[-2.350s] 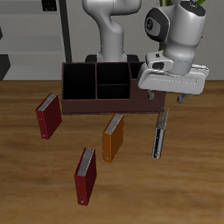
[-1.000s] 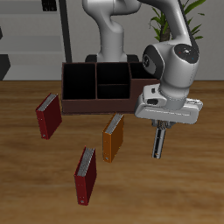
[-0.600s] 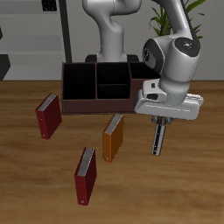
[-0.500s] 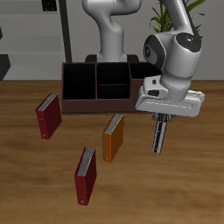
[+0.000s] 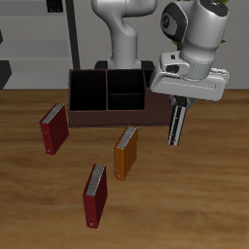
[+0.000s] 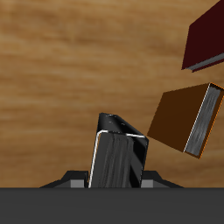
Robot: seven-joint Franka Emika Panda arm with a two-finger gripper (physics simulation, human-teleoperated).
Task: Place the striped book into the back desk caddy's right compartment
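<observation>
I have the gripper (image 5: 180,101) closed on the upper end of the striped book (image 5: 177,124), which hangs on end beneath it, clear of the table and toward the back edge. In the wrist view the striped book (image 6: 119,160) sits clamped across its thin covers, leaning slightly to one side.

I judge the book rigid and light, with smooth covers that could slip or pivot in a narrow end grip. Hold across the flat faces near the top edge, as now, and avoid sudden rotation.

The back desk caddy (image 5: 107,95) stands along the back edge of the table, just beside the hanging book. The right compartment (image 5: 88,92) is the large open end section at the caddy's end nearest the book, so I must carry the book only a short way.

The orange book (image 5: 126,153) and two dark red books (image 5: 53,128) (image 5: 94,194) lie nearer the front edge, out of the path.
</observation>
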